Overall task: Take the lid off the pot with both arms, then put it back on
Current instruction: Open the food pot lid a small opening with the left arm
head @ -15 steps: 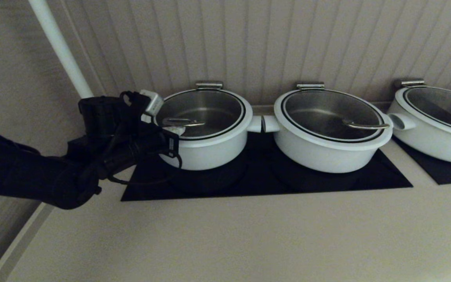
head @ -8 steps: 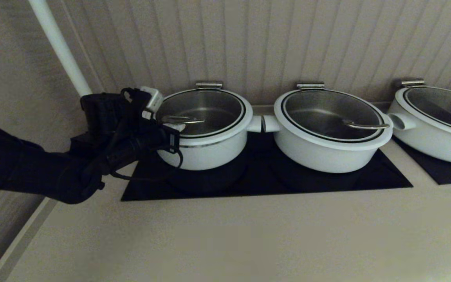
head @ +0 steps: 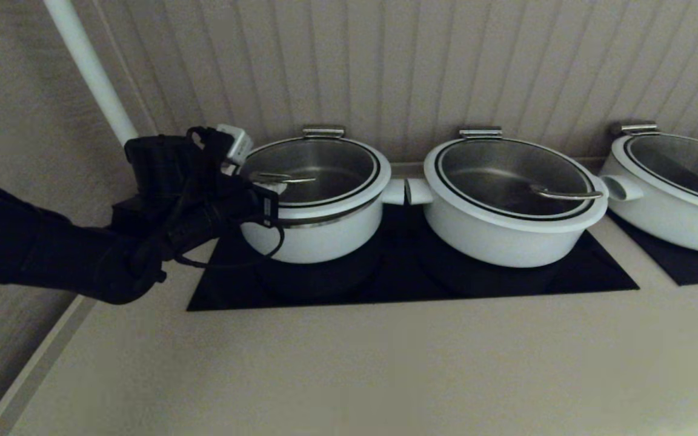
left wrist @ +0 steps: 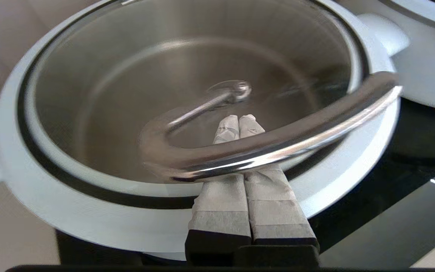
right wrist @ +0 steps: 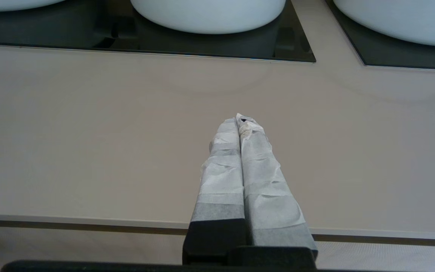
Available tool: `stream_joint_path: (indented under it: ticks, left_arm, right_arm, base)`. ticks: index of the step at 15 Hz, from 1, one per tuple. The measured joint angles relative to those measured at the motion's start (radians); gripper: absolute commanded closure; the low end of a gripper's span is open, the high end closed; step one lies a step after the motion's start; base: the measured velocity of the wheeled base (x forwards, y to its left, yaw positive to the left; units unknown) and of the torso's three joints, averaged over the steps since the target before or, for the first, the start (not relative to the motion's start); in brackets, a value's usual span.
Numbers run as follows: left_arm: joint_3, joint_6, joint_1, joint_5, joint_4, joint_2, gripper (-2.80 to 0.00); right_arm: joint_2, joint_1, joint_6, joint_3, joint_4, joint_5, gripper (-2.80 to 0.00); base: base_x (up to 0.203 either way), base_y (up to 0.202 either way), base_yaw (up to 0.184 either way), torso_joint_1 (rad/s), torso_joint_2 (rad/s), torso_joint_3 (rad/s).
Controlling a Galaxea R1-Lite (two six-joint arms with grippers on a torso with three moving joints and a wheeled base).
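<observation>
The pot (head: 325, 237) stands at the left end of the black cooktop (head: 397, 284). Its lid (head: 319, 169) is tilted, with the edge near my left gripper raised and a steel band showing beneath the white rim. My left gripper (head: 269, 189) is shut, and its taped fingers pass under the steel handle (head: 282, 178), which rests across them. In the left wrist view, the gripper (left wrist: 239, 119) lies beneath the handle (left wrist: 278, 147) over the glass lid (left wrist: 127, 94). My right gripper (right wrist: 241, 119) is shut and empty above the beige counter, out of the head view.
Two wider white pots with lids (head: 509, 200) (head: 676, 181) stand to the right, the nearer one's side handle almost touching the pot's. A ribbed wall runs close behind, and a white pipe (head: 91, 72) stands at the back left. The beige counter (head: 349, 363) lies in front.
My left gripper has risen slightly with the handle on its fingers. The lid's near-left edge has lifted off the pot, opening a growing gap.
</observation>
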Motion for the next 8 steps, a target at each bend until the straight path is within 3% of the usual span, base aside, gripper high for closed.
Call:
stream_joint_path:
  ticks: [8]
  left_arm:
    - [-0.049, 0.003, 0.011, -0.001, 0.007, -0.003, 0.0]
  right_arm:
    - [0.0, 0.0, 0.0, 0.0, 0.0, 0.0, 0.0]
  base:
    - [0.0, 0.0, 0.0, 0.0, 0.0, 0.0]
